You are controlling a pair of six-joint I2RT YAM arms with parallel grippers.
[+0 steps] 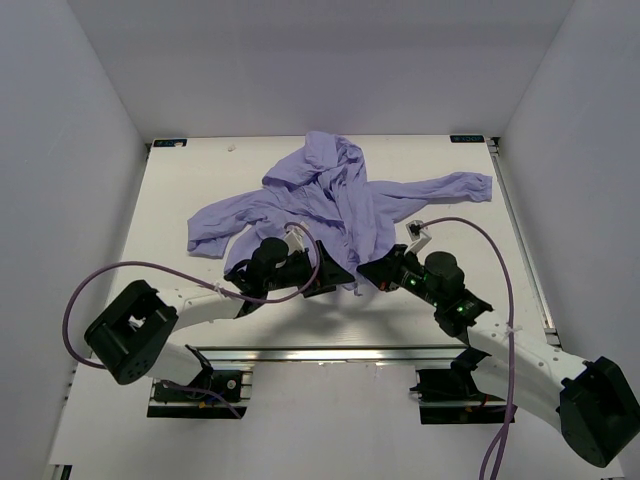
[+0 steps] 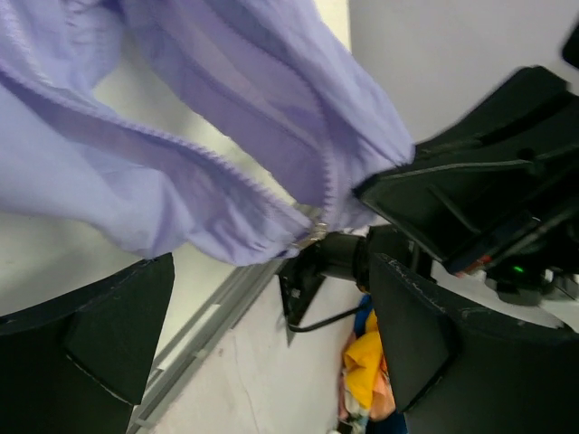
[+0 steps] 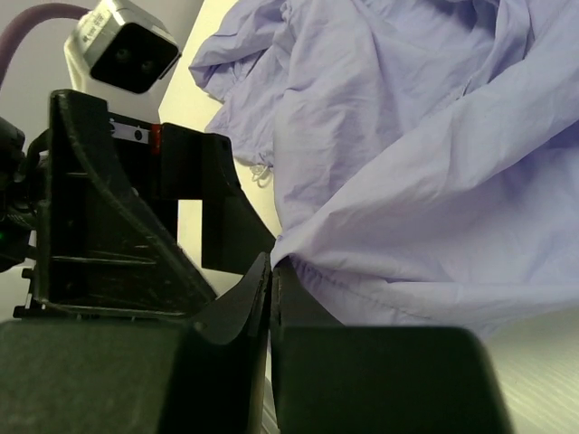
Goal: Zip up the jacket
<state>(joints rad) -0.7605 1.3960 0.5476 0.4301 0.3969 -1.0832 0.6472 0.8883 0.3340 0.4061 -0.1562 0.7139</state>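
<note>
Nearest, at the near middle of the table (image 1: 180,180): left gripper (image 1: 325,272) spread as wide as possible and holding nothing, its fingers (image 2: 90,353) standing either side of the hanging hem without touching it. Just to its right, right gripper (image 3: 271,267) pinched fully together on the bottom edge of the jacket (image 1: 340,195), holding that edge raised off the surface. Between the two, from the left wrist view, what looks like a small metal zipper slider (image 2: 312,233) at the hem's lowest point, with zipper teeth (image 2: 190,149) running up and away from it. Likely step in hand: taking the slider with the free gripper. To do it well: centre the slider between the open pads, then close on metal alone, not on loose cloth. Hold the right-hand pinch firm and low for tension along the teeth, and pull toward the hood (image 1: 330,150) in line with the track, never sideways. Whether both rows of teeth sit in the slider: cannot tell. Farther off, the rest of the jacket lying crumpled across the middle of the table, sleeves flung left and right, hood toward the far edge.
</note>
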